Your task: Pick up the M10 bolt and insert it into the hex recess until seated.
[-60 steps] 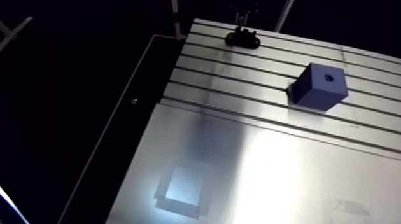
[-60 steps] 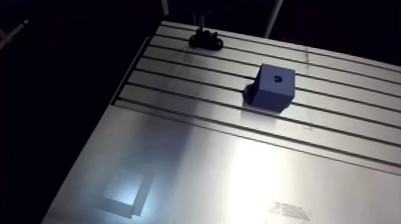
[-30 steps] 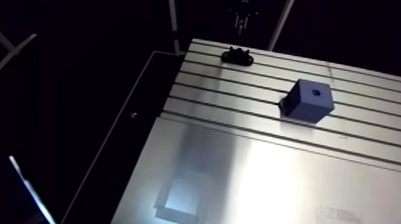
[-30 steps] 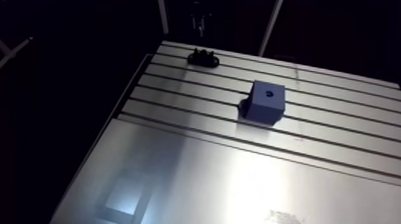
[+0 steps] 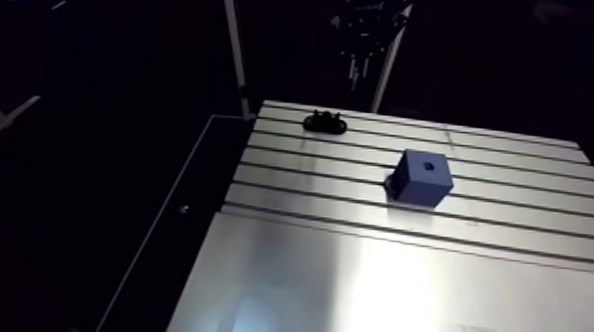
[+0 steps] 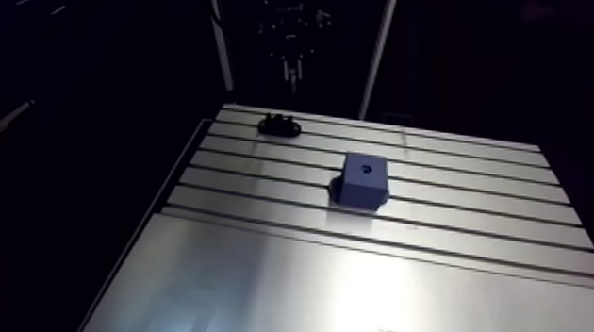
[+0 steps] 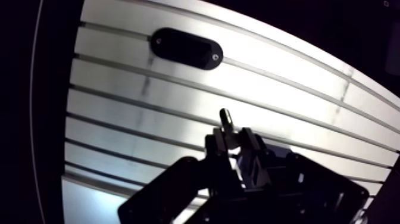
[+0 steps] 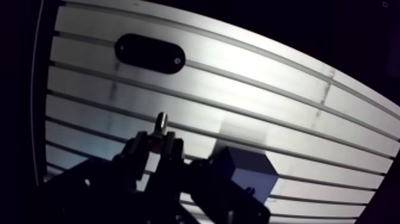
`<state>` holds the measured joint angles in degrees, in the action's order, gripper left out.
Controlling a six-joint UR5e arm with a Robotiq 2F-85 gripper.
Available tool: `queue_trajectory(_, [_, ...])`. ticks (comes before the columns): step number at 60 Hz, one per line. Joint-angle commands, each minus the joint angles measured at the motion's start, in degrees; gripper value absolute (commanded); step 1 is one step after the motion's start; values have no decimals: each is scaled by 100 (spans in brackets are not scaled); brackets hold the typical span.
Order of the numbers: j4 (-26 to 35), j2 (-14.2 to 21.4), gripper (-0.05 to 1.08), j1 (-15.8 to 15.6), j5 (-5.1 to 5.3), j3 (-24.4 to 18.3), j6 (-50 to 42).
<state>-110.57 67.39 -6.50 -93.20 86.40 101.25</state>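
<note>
My gripper (image 7: 233, 140) is shut on the M10 bolt (image 7: 226, 119), whose metal shank sticks out ahead of the fingertips. It hangs well above the slotted table (image 7: 286, 77). In the arm view the gripper (image 5: 358, 66) is small and dark, above the table's far edge. The blue block (image 5: 421, 177) stands on the slotted part of the table with a dark recess (image 5: 429, 167) in its top face. In the wrist view a corner of the block (image 8: 247, 168) shows beside and under the gripper, partly hidden by it.
A black oval holder (image 7: 186, 49) lies flat near the table's far edge, also seen as the black holder (image 5: 324, 122) in the arm view. A smooth aluminium plate (image 5: 372, 293) covers the near half of the table. Two slanted frame posts (image 5: 231, 43) rise behind.
The whole arm view has shifted, so the camera moved. The gap between the gripper and the black holder has grown; the gripper now hangs higher above the table.
</note>
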Motion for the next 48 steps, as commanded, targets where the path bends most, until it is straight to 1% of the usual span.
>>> queue_trajectory(1, [929, 268, 78, 183, -2, -166, 669])
queue_trajectory(8, [1234, 278, 76, 225, -27, -254, 756])
queue_trajectory(10, [1430, 278, 76, 250, -68, -301, 833])
queue_trajectory(12, [1430, 278, 76, 250, -68, -301, 833])
queue_trajectory(13, [1496, 278, 76, 291, -86, -318, 876])
queue_trajectory(17, [1564, 286, 76, 362, -89, -313, 980])
queue_trajectory(27, [1578, 322, 76, 479, -98, -234, 1259])
queue_trajectory(34, [1587, 337, 76, 610, -124, -152, 1481])
queue_trajectory(38, [1541, 428, 76, 655, -140, -59, 1603])
queue_trajectory(40, [1494, 517, 76, 699, -149, 56, 1726])
queue_trajectory(48, [1481, 684, 76, 812, -150, 225, 1940])
